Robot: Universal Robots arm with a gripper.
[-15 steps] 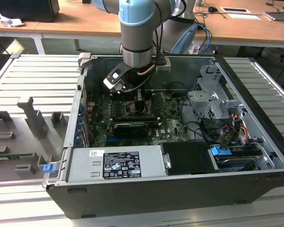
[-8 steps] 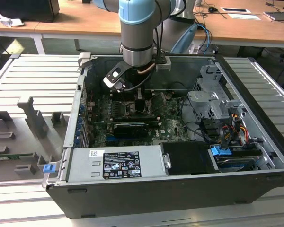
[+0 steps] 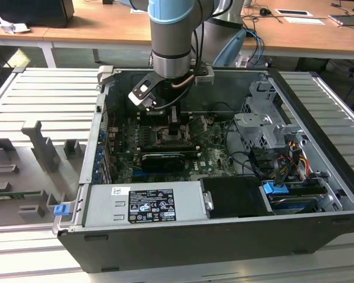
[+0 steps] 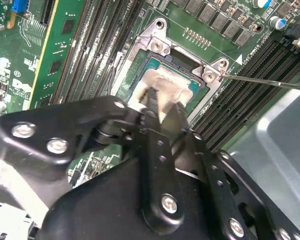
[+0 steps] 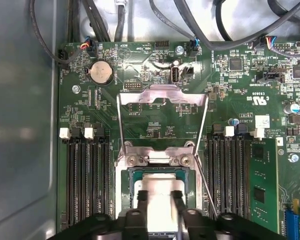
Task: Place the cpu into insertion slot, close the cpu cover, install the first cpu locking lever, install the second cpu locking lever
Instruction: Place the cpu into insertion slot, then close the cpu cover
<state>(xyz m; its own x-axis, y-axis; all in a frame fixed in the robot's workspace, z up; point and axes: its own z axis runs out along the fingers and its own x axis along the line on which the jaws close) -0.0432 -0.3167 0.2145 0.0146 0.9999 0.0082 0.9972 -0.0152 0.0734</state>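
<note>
My gripper (image 5: 160, 202) reaches down inside the open computer case (image 3: 318, 118), right over the insertion slot (image 5: 121, 192) on the green mainboard. The cpu (image 5: 160, 187), a pale square chip, lies flat within the slot's silver rim (image 4: 135, 55). My black fingers (image 5: 141, 200) stand against two opposite sides of the cpu (image 4: 165, 80), closing on it. The cpu cover (image 5: 162, 95) is swung open and stands up from its hinge to the right of the slot. A thin locking lever (image 5: 206, 185) sticks out beside the slot, and it shows as a thin rod (image 4: 265, 81) in the second wrist view.
Long black memory slots (image 5: 87, 180) flank the socket on both sides. Cables (image 5: 225, 42) run along the board's edge by the case wall. A power supply (image 3: 144, 203) and a drive cage (image 3: 265, 127) fill the case's near and right parts. A grey fixture tray (image 3: 35, 159) lies outside.
</note>
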